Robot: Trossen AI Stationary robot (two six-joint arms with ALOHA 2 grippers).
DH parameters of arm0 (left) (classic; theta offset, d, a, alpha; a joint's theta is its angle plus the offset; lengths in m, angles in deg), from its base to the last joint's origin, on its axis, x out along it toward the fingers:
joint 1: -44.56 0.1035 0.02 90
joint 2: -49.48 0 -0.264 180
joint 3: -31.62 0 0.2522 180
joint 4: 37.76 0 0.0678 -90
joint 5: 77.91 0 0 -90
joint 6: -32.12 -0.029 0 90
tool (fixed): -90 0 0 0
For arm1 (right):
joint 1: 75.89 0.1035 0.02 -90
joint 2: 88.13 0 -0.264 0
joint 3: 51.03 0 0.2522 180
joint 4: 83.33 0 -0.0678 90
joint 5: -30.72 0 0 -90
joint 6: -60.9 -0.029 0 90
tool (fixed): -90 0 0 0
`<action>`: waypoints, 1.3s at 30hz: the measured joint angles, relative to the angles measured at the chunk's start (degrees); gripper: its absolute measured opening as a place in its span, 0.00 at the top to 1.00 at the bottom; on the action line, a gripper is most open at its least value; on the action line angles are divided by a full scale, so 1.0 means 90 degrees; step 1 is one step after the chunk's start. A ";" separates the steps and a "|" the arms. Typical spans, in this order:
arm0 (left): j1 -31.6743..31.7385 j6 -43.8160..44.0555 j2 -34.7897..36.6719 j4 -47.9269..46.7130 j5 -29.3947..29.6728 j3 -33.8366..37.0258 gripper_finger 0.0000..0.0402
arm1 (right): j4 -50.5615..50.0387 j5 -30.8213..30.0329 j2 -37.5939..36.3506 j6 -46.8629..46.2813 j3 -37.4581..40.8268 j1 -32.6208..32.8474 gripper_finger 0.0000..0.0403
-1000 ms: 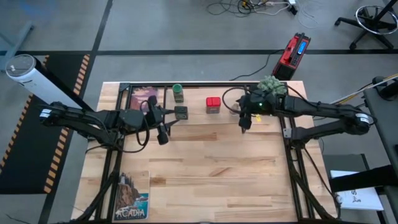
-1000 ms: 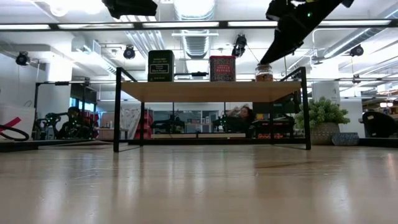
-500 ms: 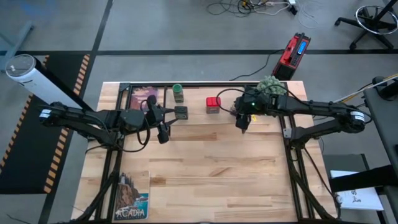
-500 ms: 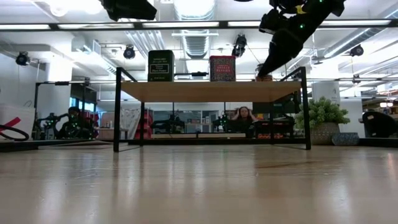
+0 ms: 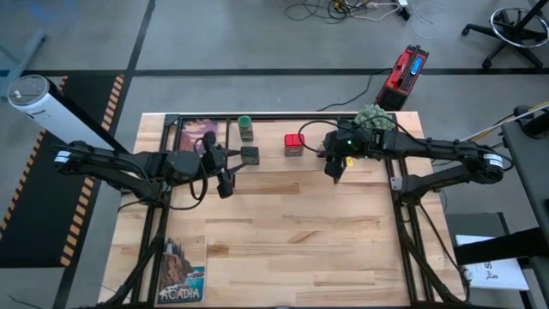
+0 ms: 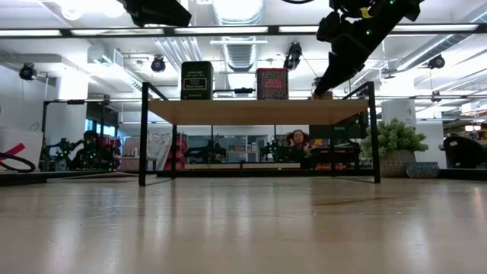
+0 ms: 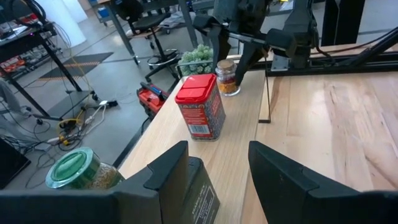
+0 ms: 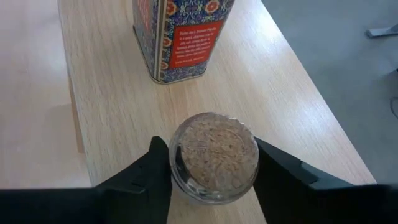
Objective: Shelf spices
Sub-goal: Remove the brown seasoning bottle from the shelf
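The shelf (image 6: 259, 112) stands at the table's far edge. On its board rest, on their bases, a red square tin (image 5: 294, 144) (image 7: 200, 107), a green-capped jar (image 5: 246, 129) (image 7: 78, 169) and a squat dark jar (image 5: 250, 155) (image 6: 196, 81). My left gripper (image 7: 217, 155) (image 6: 163, 11) hangs open above the dark jar, clear of it. My right gripper (image 8: 211, 149) (image 6: 326, 85) is shut on the tiny tan round jar (image 8: 214, 158) (image 7: 228, 78) at the shelf's right end, to the right of the red tin. My right gripper pinches the tiny jar's round sides (image 8: 176, 163) just below its tan top, between its two fingers (image 8: 158, 174). The fingers slant down onto it from above and from the table's right. The jar stands upright with its base on the shelf board (image 7: 230, 149).
A green potted plant (image 5: 375, 118) (image 6: 394, 144) stands at the far right corner by the shelf's end. A picture (image 5: 199, 135) lies at the far left and an Acadia card (image 5: 182, 270) at the near left. The table's middle and near part is bare wood. A person (image 6: 297, 139) sits beyond.
My right gripper has sunk a little and shifted slightly toward the table's left, down onto the tiny jar. The jar showed whole on the shelf in the low view and is now mostly hidden behind the fingers. The jar itself has stayed on the shelf.
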 joint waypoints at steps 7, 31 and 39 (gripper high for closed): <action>0.0000 0.0002 0.0000 0.0000 0.0000 -0.0002 0.61 | -0.0007 -0.0019 0.0000 -0.0058 0.0000 0.0000 0.60; -0.0002 0.0053 0.0000 -0.0123 -0.0002 0.0000 0.61 | -0.0034 -0.0014 -0.0022 -0.0224 0.0000 0.0017 0.62; -0.0002 0.0068 0.0000 -0.0158 -0.0005 0.0000 0.61 | -0.0118 0.0000 -0.0183 -0.0287 -0.0050 0.0049 0.60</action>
